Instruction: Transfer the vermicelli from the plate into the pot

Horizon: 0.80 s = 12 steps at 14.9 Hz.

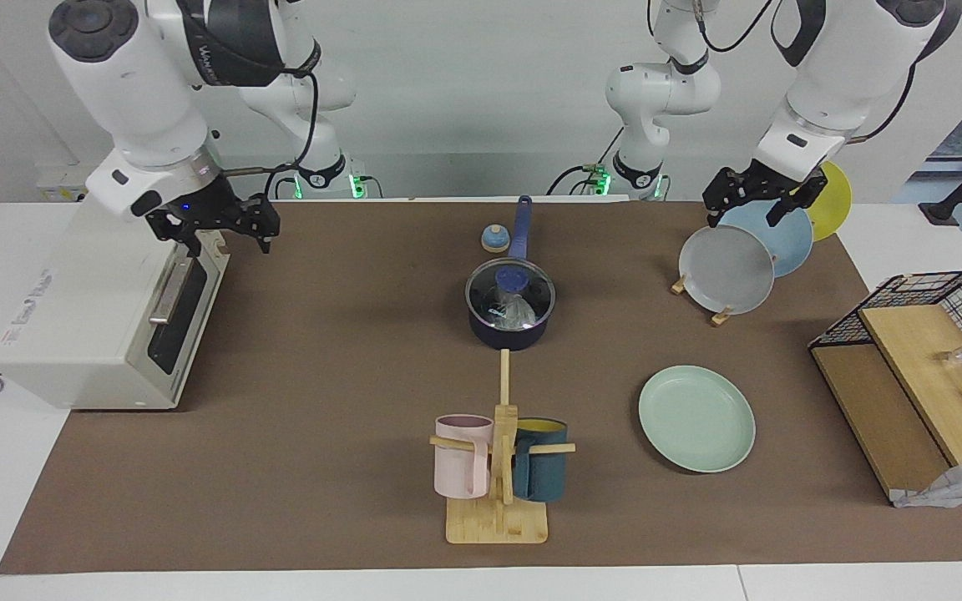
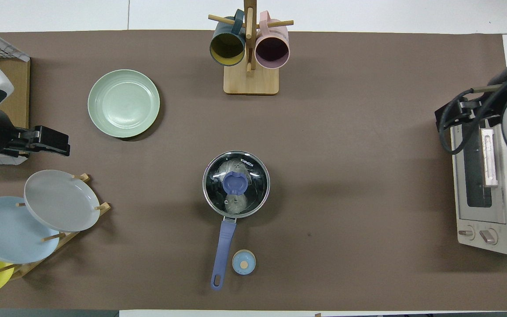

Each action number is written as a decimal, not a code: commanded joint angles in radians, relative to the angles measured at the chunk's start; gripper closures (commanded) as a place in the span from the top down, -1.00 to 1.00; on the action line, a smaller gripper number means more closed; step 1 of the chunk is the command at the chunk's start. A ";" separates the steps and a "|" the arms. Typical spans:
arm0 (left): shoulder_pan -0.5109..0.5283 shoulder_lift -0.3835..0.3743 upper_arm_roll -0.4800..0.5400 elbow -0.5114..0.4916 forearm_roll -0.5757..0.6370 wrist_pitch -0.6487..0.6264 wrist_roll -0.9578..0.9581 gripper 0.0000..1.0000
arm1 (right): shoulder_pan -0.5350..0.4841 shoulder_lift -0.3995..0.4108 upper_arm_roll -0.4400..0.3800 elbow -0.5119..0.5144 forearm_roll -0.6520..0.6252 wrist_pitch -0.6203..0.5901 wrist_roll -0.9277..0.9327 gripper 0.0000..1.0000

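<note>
vermicelli: whitish tangle inside lidded pot | pot: navy, mid-table | plate: mint, bare, at pot's 10 o'clock overhead

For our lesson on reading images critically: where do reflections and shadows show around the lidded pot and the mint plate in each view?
Overhead view: pale glints streak the glass lid over the pot; a thin dark shadow edges the plate. Facing view: the lid shows soft reflections, and a faint shadow lies under the plate.
</note>
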 commanded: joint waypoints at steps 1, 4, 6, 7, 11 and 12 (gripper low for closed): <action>0.010 -0.028 -0.007 -0.029 0.016 0.019 0.001 1.00 | -0.003 -0.048 -0.004 -0.071 -0.013 0.001 -0.029 1.00; 0.010 -0.028 -0.007 -0.029 0.016 0.019 0.001 1.00 | 0.014 -0.109 -0.063 -0.189 -0.011 0.081 -0.081 1.00; 0.010 -0.028 -0.007 -0.029 0.016 0.019 0.001 1.00 | 0.016 -0.149 -0.086 -0.236 -0.008 0.110 -0.117 1.00; 0.010 -0.028 -0.007 -0.029 0.016 0.019 0.001 1.00 | 0.014 -0.175 -0.086 -0.263 -0.008 0.125 -0.115 1.00; 0.010 -0.028 -0.007 -0.029 0.016 0.019 0.001 1.00 | 0.020 -0.183 -0.086 -0.273 -0.008 0.130 -0.114 1.00; 0.010 -0.028 -0.007 -0.029 0.016 0.019 0.001 1.00 | 0.035 -0.183 -0.087 -0.274 -0.008 0.121 -0.114 1.00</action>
